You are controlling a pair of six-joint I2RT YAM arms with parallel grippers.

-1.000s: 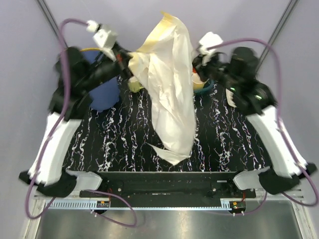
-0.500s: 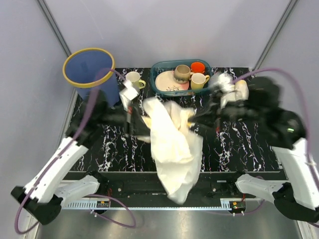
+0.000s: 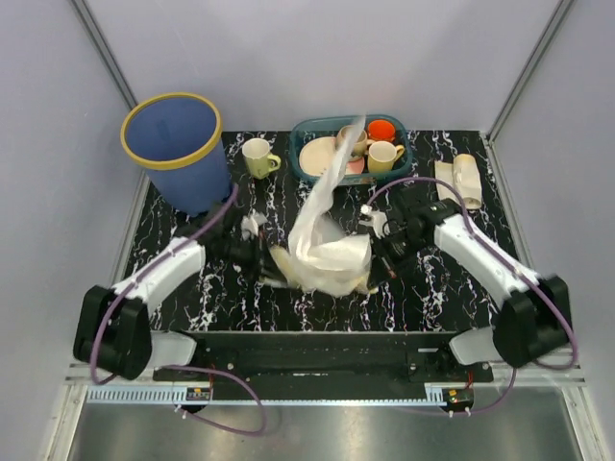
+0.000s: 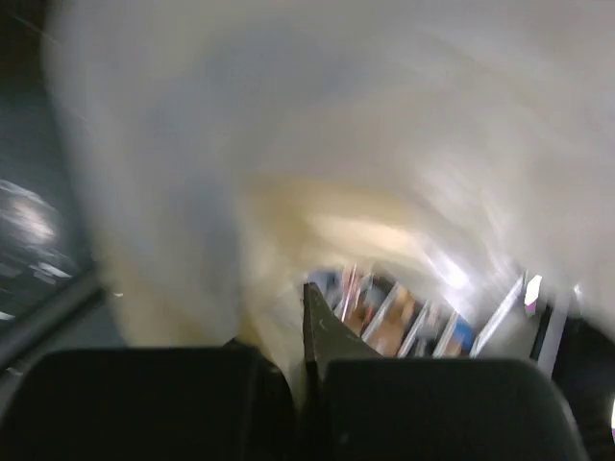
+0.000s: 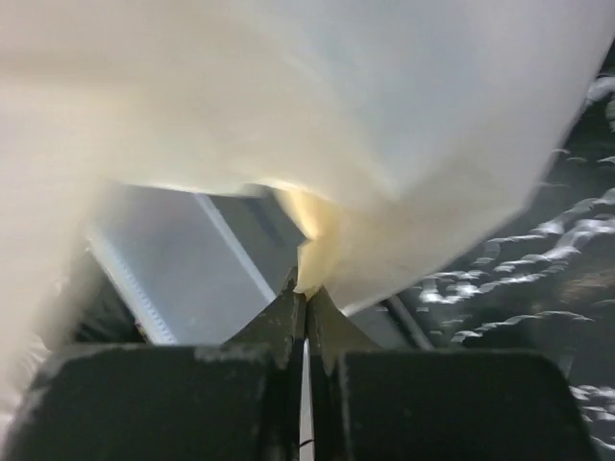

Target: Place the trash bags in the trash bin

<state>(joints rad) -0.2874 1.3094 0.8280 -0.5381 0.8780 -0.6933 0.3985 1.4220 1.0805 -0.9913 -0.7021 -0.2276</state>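
Observation:
A large cream-white trash bag (image 3: 324, 252) billows low over the middle of the black marbled table, one flap rising toward the dish basket. My left gripper (image 3: 272, 264) is shut on its left edge, film pinched between the fingers (image 4: 309, 331). At the bag's right edge my right gripper (image 3: 375, 272) is shut on a corner of the film (image 5: 306, 288). The film fills both wrist views (image 4: 288, 125) (image 5: 317, 96). A small pale bundle of trash bags (image 3: 461, 179) lies at the table's far right. The blue trash bin (image 3: 178, 149) with a yellow rim stands at the far left, apart from both grippers.
A teal oval basket (image 3: 309, 128) at the back holds a cream plate (image 3: 317, 154) and mugs (image 3: 384, 154). A white mug (image 3: 258, 157) stands between bin and basket. Grey walls enclose the table on three sides.
Both arms have swung down from high above the table to low over its middle, carrying the bag with them. The bag has collapsed from a long hanging sheet into a bunched heap.

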